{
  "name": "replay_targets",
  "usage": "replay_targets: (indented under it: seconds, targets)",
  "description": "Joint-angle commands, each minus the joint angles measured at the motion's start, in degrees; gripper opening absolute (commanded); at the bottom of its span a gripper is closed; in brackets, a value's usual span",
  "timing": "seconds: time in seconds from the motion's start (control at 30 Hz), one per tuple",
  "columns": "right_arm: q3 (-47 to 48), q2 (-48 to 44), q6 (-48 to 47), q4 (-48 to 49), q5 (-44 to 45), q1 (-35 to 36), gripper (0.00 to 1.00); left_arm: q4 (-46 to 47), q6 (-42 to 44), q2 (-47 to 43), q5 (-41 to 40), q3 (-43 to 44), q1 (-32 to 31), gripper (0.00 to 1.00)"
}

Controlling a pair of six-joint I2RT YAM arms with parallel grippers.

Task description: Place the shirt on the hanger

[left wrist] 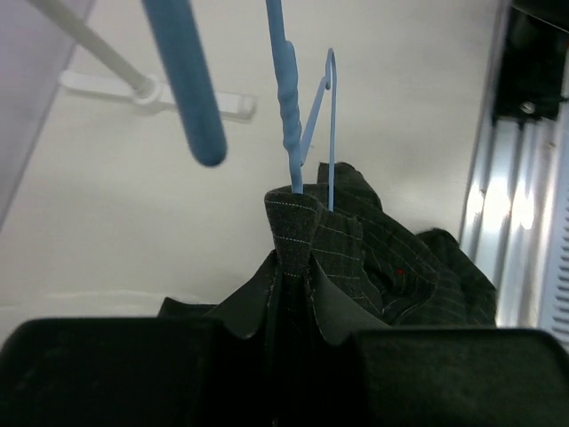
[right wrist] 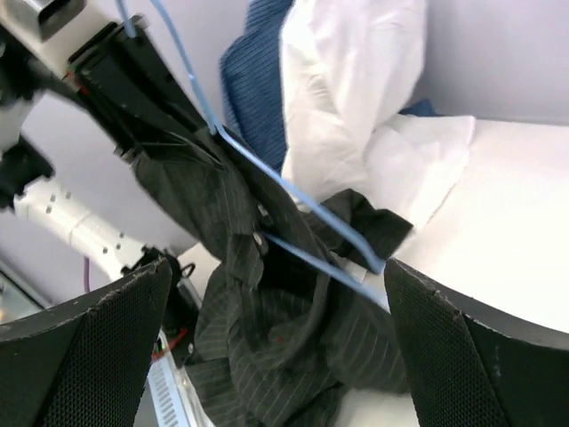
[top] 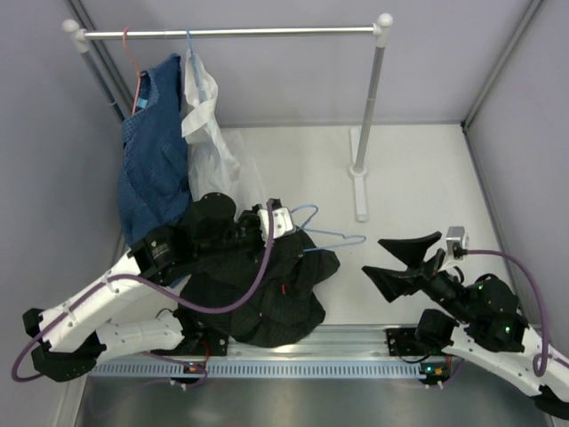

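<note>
The shirt (top: 267, 294) lies in a dark crumpled heap on the worktop (top: 418, 169), near edge, just in front of my left arm, its upper part lifted. The hanger (left wrist: 286, 89) is with it: on the left wrist view the twisted neck rises straight out of the collar fold, so the wire is at least partly inside the neck opening. From above, one bare corner of the triangle pokes out to the right of the heap, with no cloth over it. My judgement is that threading has begun and is not finished. At least that corner has no shoulder seated on it, and the body and sleeves hang bunched. Spreading the shirt over the wire remains. The left fingers (left wrist: 107, 374) are nearly closed, pinching the collar fabric. Whether the wire is in the same pinch I cannot tell, because cloth fills the gap. The right fingers (top: 409, 243) are spread wide with nothing in them, well apart from the heap and facing it. From above, my left wrist covers the collar and the grip point. The sleeves cannot be traced in the folds. A thick blue bar near the left wrist lens is too blurred to name. Behind, on the rail (top: 240, 33), hang a blue garment (top: 151, 169) and a white shirt (top: 209, 151).
</note>
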Motion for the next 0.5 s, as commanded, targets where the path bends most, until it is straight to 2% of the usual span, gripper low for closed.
replay_targets:
  seconds: [0.0, 0.1, 0.17, 0.33, 0.4, 0.47]
  targets:
    - [-0.7, -8.3, 7.8, -11.3, 9.8, 0.3, 0.99, 18.0, -5.7, -5.3, -13.7, -5.6, 0.2, 0.00]
    - [-2.9, -9.5, 11.6, -11.2, 6.3, 0.3, 0.98, 23.8, -7.3, -6.8, -14.3, -8.9, 1.8, 0.00]
    - [-4.9, -7.0, 14.1, -8.6, 3.9, 0.4, 0.92, 26.2, -9.0, -6.8, -12.7, -9.7, 3.9, 0.00]
    - [-5.7, 10.6, 13.2, 0.5, 3.1, 0.3, 0.83, 28.7, -16.8, -5.6, -4.3, -10.3, 9.6, 0.00]
    - [-4.9, 17.5, 12.5, 4.8, 4.5, 0.3, 0.75, 29.0, -17.7, -5.5, -1.7, -10.6, 10.7, 0.00]
    - [-5.7, 20.7, 12.5, 9.5, 5.6, 0.3, 0.69, 29.1, -17.7, -6.0, -1.0, -11.1, 11.1, 0.00]
